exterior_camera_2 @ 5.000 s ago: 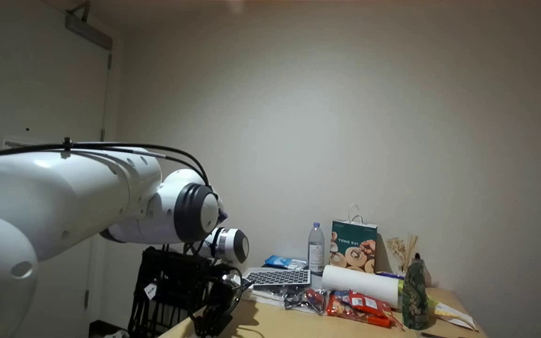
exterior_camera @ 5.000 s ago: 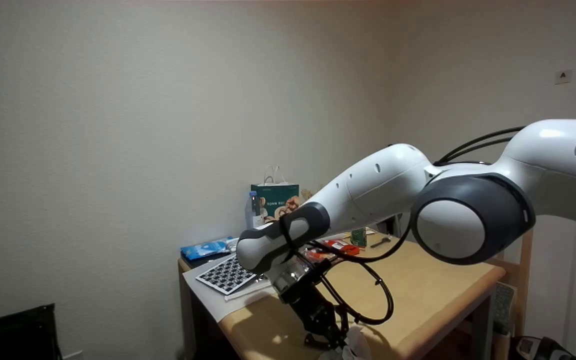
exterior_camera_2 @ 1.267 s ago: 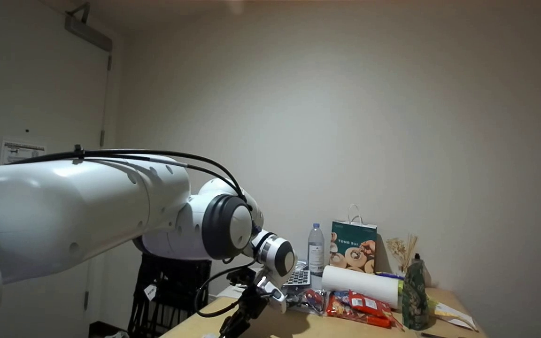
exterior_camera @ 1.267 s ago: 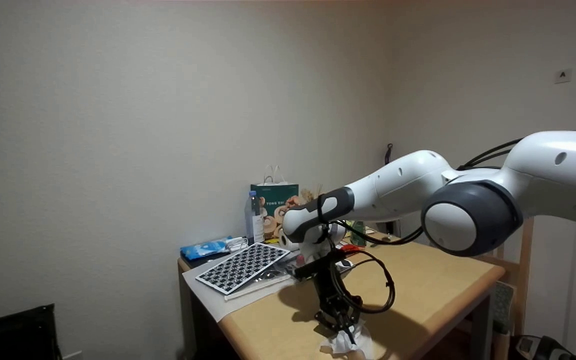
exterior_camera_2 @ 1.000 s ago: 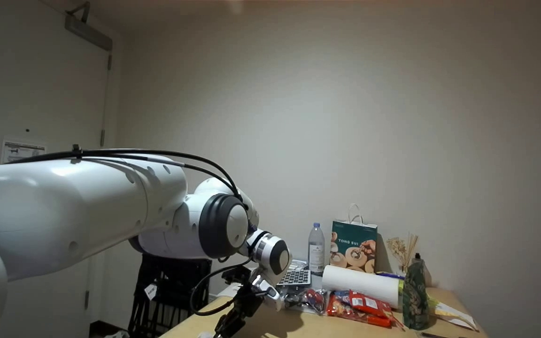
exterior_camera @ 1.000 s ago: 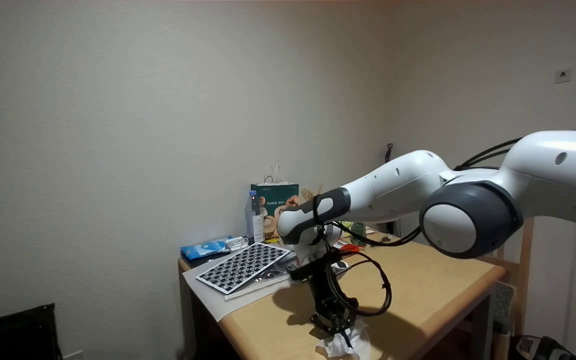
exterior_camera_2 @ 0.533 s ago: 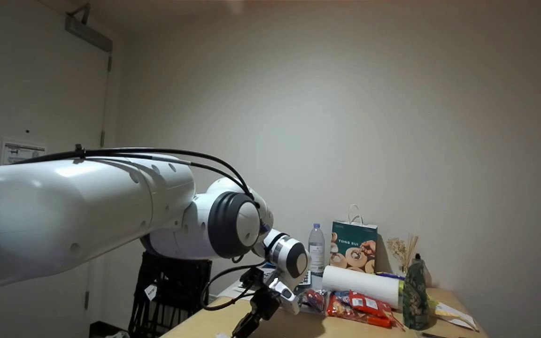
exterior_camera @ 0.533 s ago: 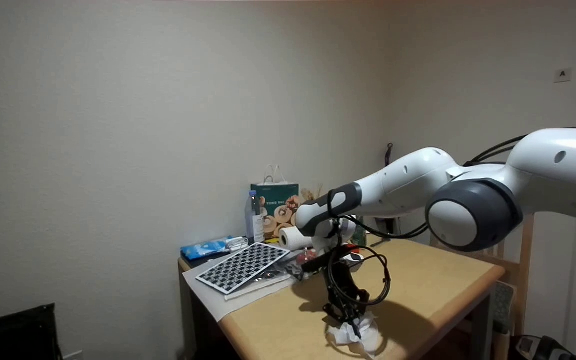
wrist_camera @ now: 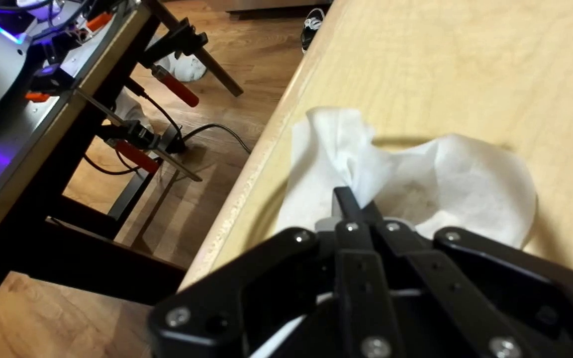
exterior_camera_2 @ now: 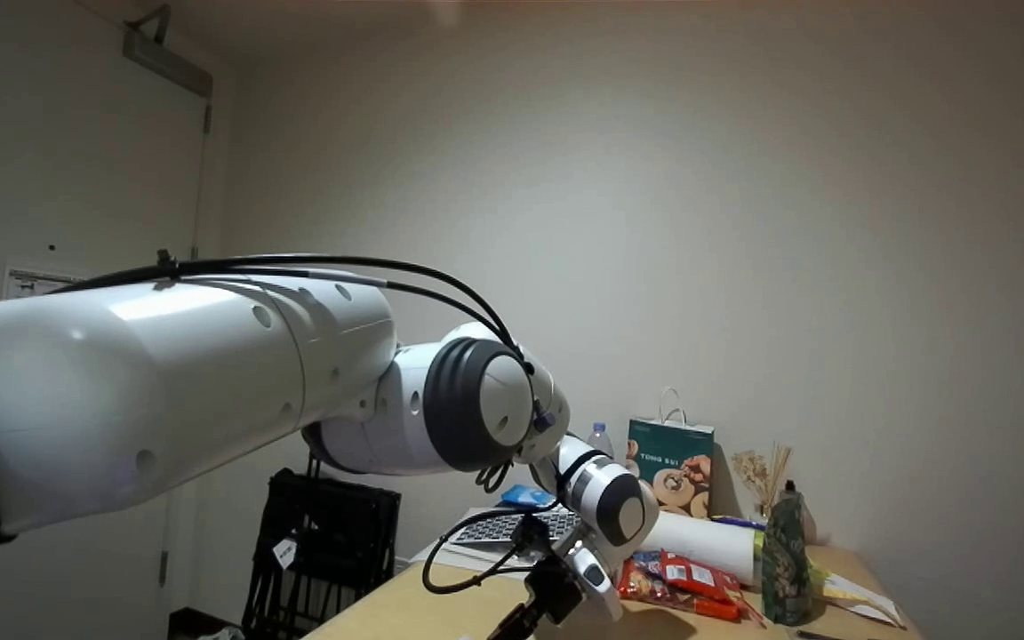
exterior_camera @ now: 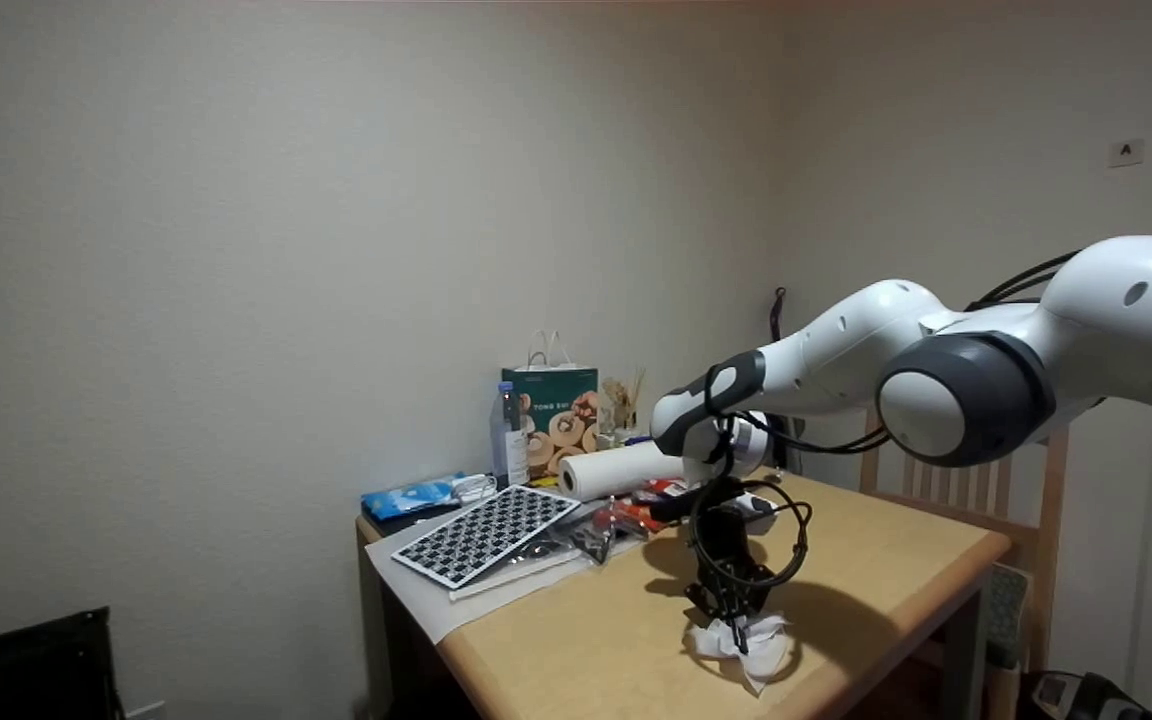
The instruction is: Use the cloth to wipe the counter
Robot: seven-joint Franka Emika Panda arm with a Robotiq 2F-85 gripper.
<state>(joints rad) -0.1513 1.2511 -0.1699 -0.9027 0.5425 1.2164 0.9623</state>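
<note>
Cloth [wrist_camera: 490,184], one, white, thin, crumpled: a fold of it is pinched between the tips of my gripper [wrist_camera: 360,205], the remainder spreading ahead of and to both sides of the fingers [wrist_camera: 347,205]; in the wrist view it sits just beside a rounded edge of the counter [wrist_camera: 465,74], and I cannot tell how much of it touches the surface. Paper bag [exterior_camera_2: 668,462], green, lettered TONG SUI, standing near the counter's far edge in both exterior views. Sign [exterior_camera: 1126,152], small, bearing the letter A. Bottle [exterior_camera: 509,440], blue cap, label too small for me to read; likewise the print on red packets [exterior_camera_2: 699,573], a white tag [exterior_camera_2: 284,552] and a notice [exterior_camera_2: 23,283], the last partly behind the arm [exterior_camera_2: 210,356]. Paper roll [exterior_camera: 626,470], white, on its side, one end hidden from me behind the arm in both exterior views. Counter, near end cut off by the lower border in both. Dark item [exterior_camera: 26,670], cut off at lower left in an exterior view, which I cannot identify.
</note>
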